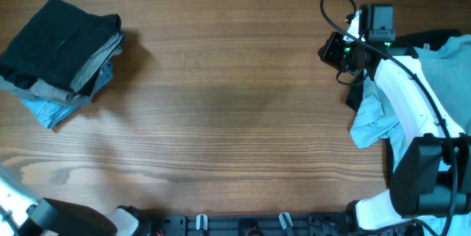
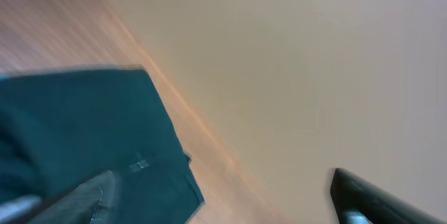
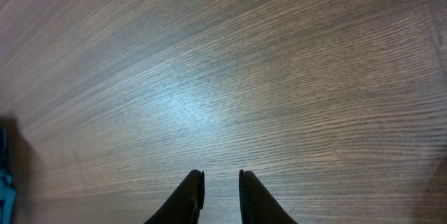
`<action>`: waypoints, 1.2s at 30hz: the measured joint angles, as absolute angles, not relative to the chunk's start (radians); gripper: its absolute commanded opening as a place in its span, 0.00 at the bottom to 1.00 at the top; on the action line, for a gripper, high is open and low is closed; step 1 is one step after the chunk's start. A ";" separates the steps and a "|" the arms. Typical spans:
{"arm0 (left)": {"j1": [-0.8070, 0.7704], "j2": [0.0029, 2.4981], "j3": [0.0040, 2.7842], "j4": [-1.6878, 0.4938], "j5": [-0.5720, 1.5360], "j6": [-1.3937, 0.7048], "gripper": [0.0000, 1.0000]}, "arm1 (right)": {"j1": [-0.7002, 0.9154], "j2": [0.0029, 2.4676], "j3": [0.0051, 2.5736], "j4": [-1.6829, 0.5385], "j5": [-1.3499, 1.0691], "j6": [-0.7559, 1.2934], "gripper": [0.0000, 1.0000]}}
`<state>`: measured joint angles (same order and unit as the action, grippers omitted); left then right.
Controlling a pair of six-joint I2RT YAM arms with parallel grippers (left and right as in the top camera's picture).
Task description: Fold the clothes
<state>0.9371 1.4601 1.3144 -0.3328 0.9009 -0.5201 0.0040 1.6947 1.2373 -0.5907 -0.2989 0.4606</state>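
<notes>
A folded stack of clothes (image 1: 62,59) is seen at the table's far left: a black garment (image 1: 59,37) on top, grey trousers (image 1: 92,67) beneath, blue denim (image 1: 51,111) lowest. A crumpled pale blue T-shirt (image 1: 375,118) is heaped at the right edge.

One stack of folded clothes (image 1: 62,56), seemingly three or four garments; one loose pale blue T-shirt (image 1: 379,118); two arms.

- Overhead view: sharp, evenly lit brown wooden table (image 1: 221,81).
- Left wrist view: heavily blurred.
- Right wrist view: pale glare patch on the wood grain.
</notes>
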 measured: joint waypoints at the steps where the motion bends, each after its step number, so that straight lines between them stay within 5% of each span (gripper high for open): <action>1: 0.885 1.458 1.317 -0.365 0.872 -0.484 0.50 | 0.004 1.695 1.237 -0.588 -0.299 0.461 0.22; 3: 0.748 1.468 1.317 -0.471 0.739 -0.414 0.20 | 0.004 1.695 1.237 -0.586 -0.299 0.461 0.22; 5: 0.603 1.499 1.317 -0.521 0.500 -0.356 0.21 | 0.004 1.695 1.237 -0.590 -0.299 0.465 0.22; 6: 0.566 1.512 1.317 -0.516 0.414 -0.341 0.33 | 0.004 1.695 1.237 -0.592 -0.299 0.468 0.22; 10: 0.447 1.608 1.317 -0.491 0.061 -0.305 0.13 | 0.004 1.695 1.237 -0.598 -0.299 0.471 0.22; 14: 0.490 1.782 1.325 -0.605 -0.080 -0.316 0.04 | 0.004 1.695 1.237 -0.648 -0.300 0.471 0.22; 20: 0.585 1.918 1.370 -0.746 -0.053 -0.432 0.31 | 0.004 1.695 1.237 -0.715 -0.300 0.471 0.21; 25: 0.675 1.905 1.417 -0.828 0.084 -0.389 0.46 | 0.004 1.668 1.237 -0.733 -0.295 0.443 0.20; 28: 0.684 1.840 1.507 -0.875 0.210 -0.327 0.64 | 0.004 1.513 1.238 -0.748 -0.276 0.434 0.23; 33: 0.542 1.538 1.625 -0.898 0.331 -0.169 0.98 | 0.004 1.151 1.254 -0.748 -0.280 0.312 0.52; 36: 0.408 1.386 1.634 -0.903 0.358 -0.056 1.00 | 0.004 0.965 1.259 -0.762 -0.294 0.236 1.00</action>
